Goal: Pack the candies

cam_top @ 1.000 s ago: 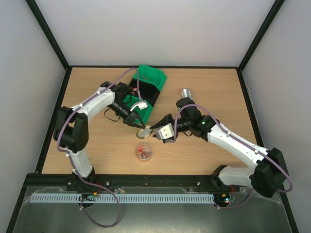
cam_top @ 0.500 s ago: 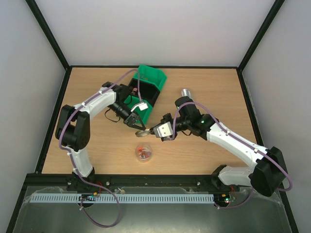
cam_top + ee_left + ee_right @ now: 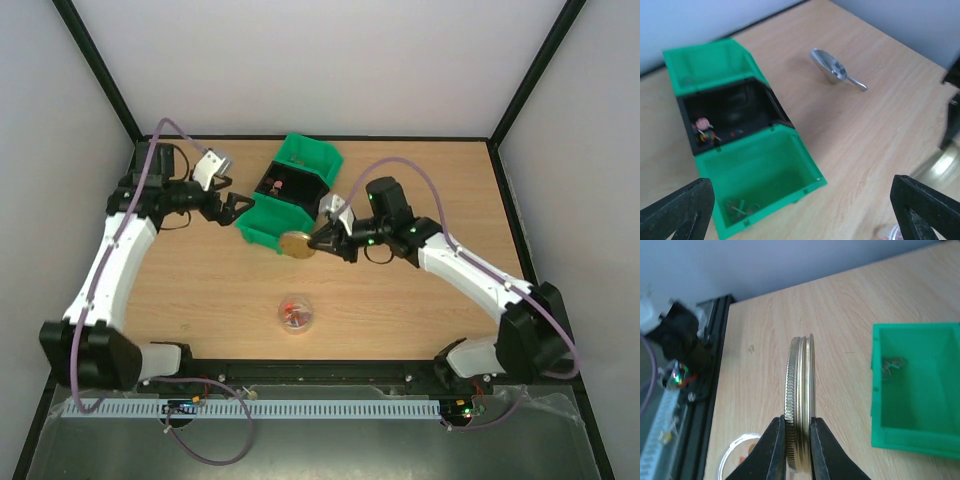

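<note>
The left gripper (image 3: 231, 206) sits in the upper left of the overhead view, just left of the bins. Its jaws are spread wide and hold nothing. In the left wrist view its dark fingers (image 3: 677, 212) fill the two bottom corners, far apart.

The right gripper (image 3: 798, 424) is near the centre of the overhead view, pinched tight on a metal lid (image 3: 801, 390). The lid is gold-toned with a ribbed rim. It stands on edge between the two fingers, just beside the near corner of the lower green bin (image 3: 257, 229).

Three bins form a diagonal row in the upper middle of the table (image 3: 200, 290). An upper green bin (image 3: 318, 158) comes first, then a black bin (image 3: 297, 193), then the lower green bin.

Some candies (image 3: 702, 131) lie in the left end of the black bin, one pinkish and round among smaller mixed colours. More candies, reddish and orange, lie inside the small clear jar (image 3: 308, 322). The jar stands uncovered at lower centre, well apart from the bins and both grippers.

The lower green bin holds a few small pieces, too blurred to name. A metal scoop (image 3: 831, 67) lies on the bare wood in the upper middle of the left wrist view, apart from the bins.
</note>
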You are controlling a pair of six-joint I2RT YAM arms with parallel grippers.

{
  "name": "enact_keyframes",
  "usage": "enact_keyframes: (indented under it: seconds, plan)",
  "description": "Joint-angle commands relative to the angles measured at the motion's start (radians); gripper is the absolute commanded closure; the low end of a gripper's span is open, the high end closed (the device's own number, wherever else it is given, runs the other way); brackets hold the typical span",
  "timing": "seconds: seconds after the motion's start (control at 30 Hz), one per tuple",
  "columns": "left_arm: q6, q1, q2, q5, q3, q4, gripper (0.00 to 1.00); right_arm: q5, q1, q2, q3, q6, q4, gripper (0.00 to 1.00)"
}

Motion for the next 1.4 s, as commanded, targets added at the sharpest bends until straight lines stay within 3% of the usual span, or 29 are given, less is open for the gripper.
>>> enact_keyframes:
  seconds: [0.0,0.23,0.4,1.03,1.37]
  plan:
    - [0.084,-0.05,-0.106,-0.137,-0.078,0.107,0.01,-0.142,-0.095,0.085,0.066,0.474,0.117,0.97]
    - [0.316,-0.308,-0.205,-0.308,-0.175,0.126,0.01,-0.143,-0.145,0.178,0.151,0.674,0.133,0.97]
    - [0.333,-0.45,-0.201,-0.454,-0.24,0.248,0.01,-0.252,-0.158,0.201,0.109,0.869,0.262,0.98]
    - [0.395,-0.59,-0.109,-0.553,-0.248,0.334,0.01,-0.375,-0.175,0.277,0.128,0.964,0.29,0.99]
    - [0.428,-0.612,-0.101,-0.566,-0.242,0.321,0.11,-0.393,-0.178,0.289,0.132,0.983,0.299,0.99]
